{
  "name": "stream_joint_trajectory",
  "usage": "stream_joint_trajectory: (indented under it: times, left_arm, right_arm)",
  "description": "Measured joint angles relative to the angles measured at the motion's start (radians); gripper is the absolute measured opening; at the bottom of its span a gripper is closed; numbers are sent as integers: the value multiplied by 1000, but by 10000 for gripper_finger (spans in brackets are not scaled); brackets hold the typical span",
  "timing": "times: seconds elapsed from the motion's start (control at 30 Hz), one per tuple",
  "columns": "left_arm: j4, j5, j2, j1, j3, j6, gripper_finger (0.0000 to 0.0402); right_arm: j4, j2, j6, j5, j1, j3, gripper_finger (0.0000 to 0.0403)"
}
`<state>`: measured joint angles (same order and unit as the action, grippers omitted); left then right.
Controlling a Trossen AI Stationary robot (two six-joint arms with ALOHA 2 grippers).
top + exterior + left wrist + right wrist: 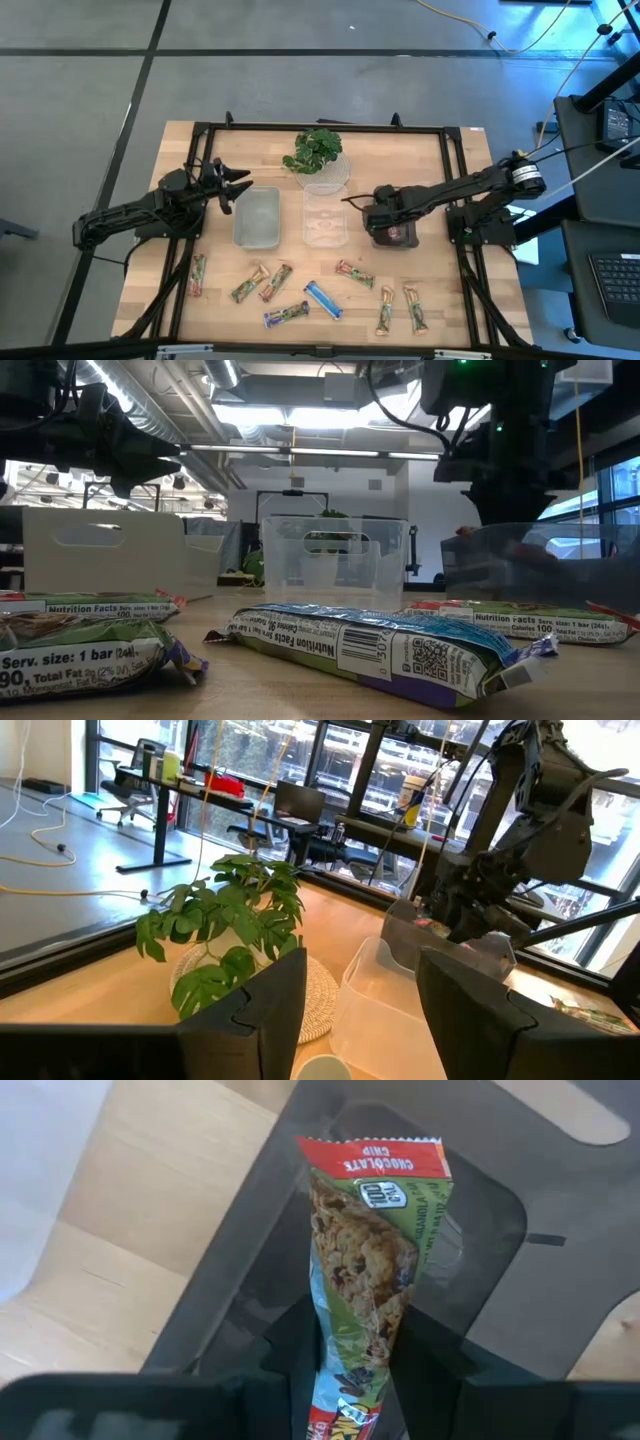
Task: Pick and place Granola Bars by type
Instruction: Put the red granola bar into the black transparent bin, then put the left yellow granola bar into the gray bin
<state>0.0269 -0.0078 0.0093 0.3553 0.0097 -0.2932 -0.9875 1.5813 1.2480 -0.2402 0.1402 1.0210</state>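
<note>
Several granola bars lie flat along the table's near side, among them a blue one [323, 299], a red-green one [355, 273] and green-brown ones [250, 283]. My right gripper [350, 1370] is over the dark right bin [398, 238], shut on a red-green chocolate chip bar [370, 1250]. My left gripper [235, 188] hovers open beside the frosted left bin [257, 217], touching nothing. A clear bin [325, 217] stands between the two. My right gripper pinches the red-green bar between its two fingers [425, 1365] around the bar's middle. The fingers come from above, pointing down into the dark bin. The bar lies across the fingers, its red end [372, 1160] out to the side at about the height of the bin's rim. That end does not touch the bin's floor.
A potted plant [318, 152] on a woven mat stands at the table's far edge behind the clear bin. A black frame [320, 128] runs round the tabletop. In the low view, bars [380, 650] lie in front of the three bins [335, 560].
</note>
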Motion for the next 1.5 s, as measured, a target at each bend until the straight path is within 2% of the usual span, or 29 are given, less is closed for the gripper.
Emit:
stream_joint_trajectory:
  times: [1.03,1.13,1.33,1.5]
  left_arm:
    - [0,0,0,0,0,0,181]
    - [0,0,0,0,0,0,182]
    - [0,0,0,0,0,0,181]
    - [8,0,0,0,0,-34,182]
  right_arm:
    - [0,13,-23,52,0,0,118]
    - [0,13,-21,51,0,0,138]
    - [-12,12,-27,51,0,0,204]
    - [-94,-59,-22,29,16,31,234]
